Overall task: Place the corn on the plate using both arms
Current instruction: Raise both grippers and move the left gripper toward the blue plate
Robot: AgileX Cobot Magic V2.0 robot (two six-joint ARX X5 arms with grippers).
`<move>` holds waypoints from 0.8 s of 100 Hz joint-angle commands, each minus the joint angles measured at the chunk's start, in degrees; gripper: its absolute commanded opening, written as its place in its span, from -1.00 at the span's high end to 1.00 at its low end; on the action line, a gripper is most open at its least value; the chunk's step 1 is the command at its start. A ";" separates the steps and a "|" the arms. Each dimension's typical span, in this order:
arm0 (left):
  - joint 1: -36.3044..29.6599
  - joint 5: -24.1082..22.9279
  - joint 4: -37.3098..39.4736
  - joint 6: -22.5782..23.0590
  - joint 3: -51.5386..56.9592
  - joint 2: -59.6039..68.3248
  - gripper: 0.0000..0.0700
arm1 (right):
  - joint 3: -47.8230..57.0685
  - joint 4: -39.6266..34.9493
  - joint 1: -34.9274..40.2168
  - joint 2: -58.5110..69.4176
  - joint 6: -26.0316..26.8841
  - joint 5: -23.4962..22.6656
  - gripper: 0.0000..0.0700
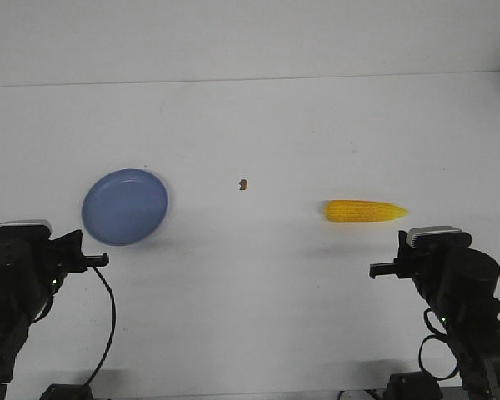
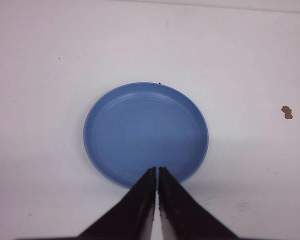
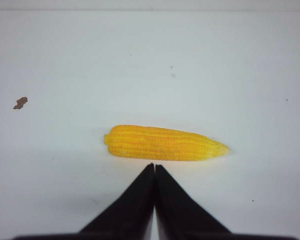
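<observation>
Both arms idle at the near table edge, task not yet begun.

Left gripper and right gripper each have fingers pressed together, holding nothing. Just ahead of the left gripper lies the plate, bare; just ahead of the right lies the corn, crosswise, untouched. Grasping, carrying and placing all remain. Midway between sits a brown speck.

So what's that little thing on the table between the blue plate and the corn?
A tiny brown speck lies on the white table between the plate and the corn, nearer the middle. The front view shows it best.
</observation>
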 commanded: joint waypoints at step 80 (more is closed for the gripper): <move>0.70 -0.48 5.11 -3.02 1.60 2.45 0.01 | 1.01 1.33 0.02 -0.31 0.79 -0.11 -0.47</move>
